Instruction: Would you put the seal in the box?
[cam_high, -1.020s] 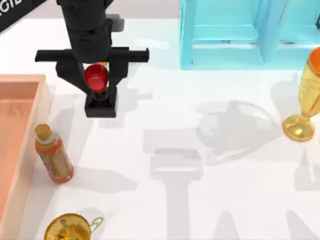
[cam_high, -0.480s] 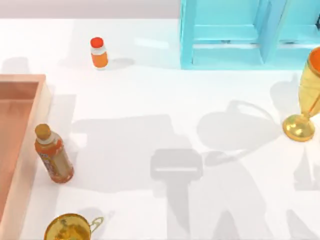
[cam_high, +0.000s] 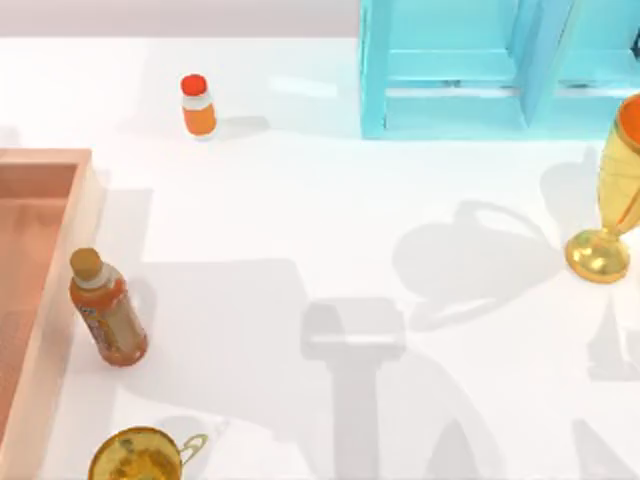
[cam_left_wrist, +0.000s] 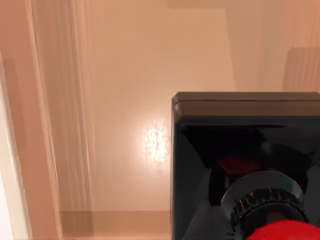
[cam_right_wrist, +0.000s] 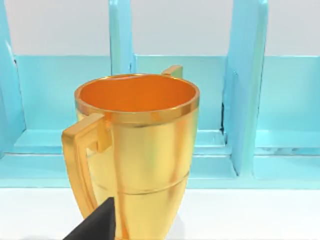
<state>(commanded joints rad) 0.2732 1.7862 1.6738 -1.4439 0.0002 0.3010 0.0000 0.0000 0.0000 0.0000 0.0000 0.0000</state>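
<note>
two bottles stand on our white table (cam_high: 330, 210): a small orange bottle with a red cap (cam_high: 198, 104) near the far edge, and a taller orange bottle with a tan cap (cam_high: 106, 312) just beside the box (cam_high: 62, 260) wall. the box, salmon-orange with raised walls, lies at the table's left side. in our left wrist view the seal (cam_left_wrist: 245, 165), black base and red knob, hangs close under the camera, over the box floor (cam_left_wrist: 150, 75); we cannot tell whether our left gripper clasps it or has let go, nor whether the base touches the floor. a light-blue shelf frame (cam_high: 480, 70) stands at the far right. one gold trophy cup (cam_high: 612, 190) stands at the right edge, in front of the shelf frame; another (cam_high: 140, 456) sits near the front left. our right wrist view faces the right-hand cup (cam_right_wrist: 135, 150), with a dark finger tip (cam_right_wrist: 97, 225) low in the view; whether that gripper is spread or closed we cannot tell.
</note>
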